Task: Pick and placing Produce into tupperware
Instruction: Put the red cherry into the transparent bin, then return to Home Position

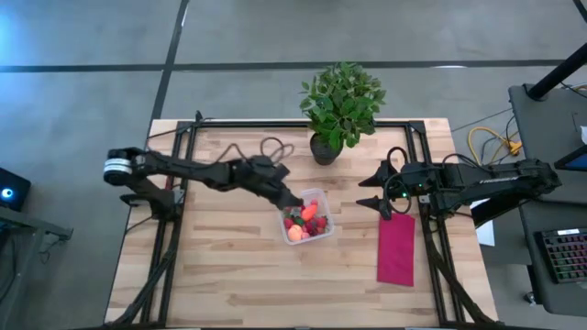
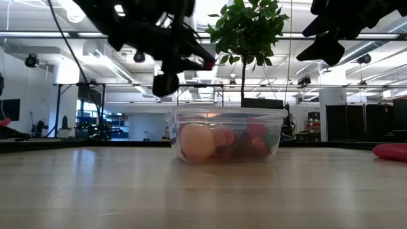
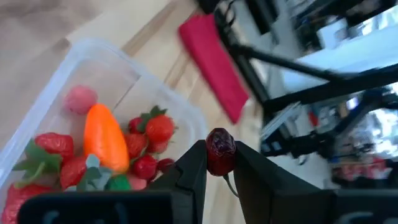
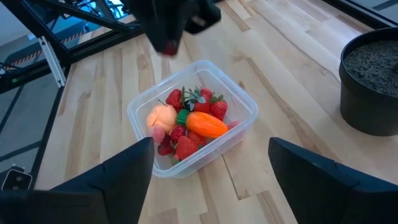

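The left end effector hangs just above the left, far edge of the clear container, its fingers clamped on a small dark red berry. In the low view that berry sits clear of the rim, not touching it. The container stands near the middle of the table, in front of the potted plant. Inside lie an orange carrot with a green end, a round peach-coloured fruit and a heap of red strawberries. The right end effector waits to the right of the container, well apart from it, fingers spread wide and holding nothing. A red cloth lies on the table just beneath it, toward the near right.
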You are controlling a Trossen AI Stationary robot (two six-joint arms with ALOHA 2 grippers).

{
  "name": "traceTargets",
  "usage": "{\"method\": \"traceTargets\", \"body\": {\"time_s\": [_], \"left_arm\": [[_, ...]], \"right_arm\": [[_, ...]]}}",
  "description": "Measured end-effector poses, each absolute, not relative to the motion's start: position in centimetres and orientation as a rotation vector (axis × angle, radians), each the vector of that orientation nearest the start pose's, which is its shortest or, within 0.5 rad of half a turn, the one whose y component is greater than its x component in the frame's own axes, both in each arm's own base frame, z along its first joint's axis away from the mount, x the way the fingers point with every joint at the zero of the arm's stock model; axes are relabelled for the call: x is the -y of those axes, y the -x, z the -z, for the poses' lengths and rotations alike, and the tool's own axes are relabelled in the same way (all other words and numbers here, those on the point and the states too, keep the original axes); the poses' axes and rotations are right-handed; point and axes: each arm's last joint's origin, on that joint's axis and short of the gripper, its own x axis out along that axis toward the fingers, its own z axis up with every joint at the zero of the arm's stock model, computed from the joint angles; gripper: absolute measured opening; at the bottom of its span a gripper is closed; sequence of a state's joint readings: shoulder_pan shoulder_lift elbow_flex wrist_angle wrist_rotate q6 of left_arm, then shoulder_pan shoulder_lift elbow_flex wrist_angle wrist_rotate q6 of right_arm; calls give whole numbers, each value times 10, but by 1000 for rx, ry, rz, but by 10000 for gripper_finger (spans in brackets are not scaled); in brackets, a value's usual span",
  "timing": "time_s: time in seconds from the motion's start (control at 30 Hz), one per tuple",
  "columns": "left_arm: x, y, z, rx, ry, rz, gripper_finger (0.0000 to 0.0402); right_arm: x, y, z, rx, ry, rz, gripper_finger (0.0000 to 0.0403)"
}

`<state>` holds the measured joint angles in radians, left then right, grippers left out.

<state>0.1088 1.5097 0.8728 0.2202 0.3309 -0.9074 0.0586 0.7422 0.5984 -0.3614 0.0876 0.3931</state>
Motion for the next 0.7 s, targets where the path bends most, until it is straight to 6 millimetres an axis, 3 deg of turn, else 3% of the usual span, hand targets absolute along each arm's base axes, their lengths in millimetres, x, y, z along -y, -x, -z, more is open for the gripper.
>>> {"method": "traceTargets", "body": {"time_s": [0.2,0.33,0.57,0.7], "left_arm": [[-19,-357,-224,-545,910,-24,59],[-21,-371,-226,-600,863,-57,90],[-24,-373,-229,-661,840,-111,166],[-26,-372,-247,-606,843,-96,185]], "right_arm": [[-7,-161,-259,-491,-348,127,305],[-7,-161,-260,-490,-347,127,310],[-7,-161,-259,-491,-348,127,307],[-7,-161,-259,-492,-348,127,304]]}}
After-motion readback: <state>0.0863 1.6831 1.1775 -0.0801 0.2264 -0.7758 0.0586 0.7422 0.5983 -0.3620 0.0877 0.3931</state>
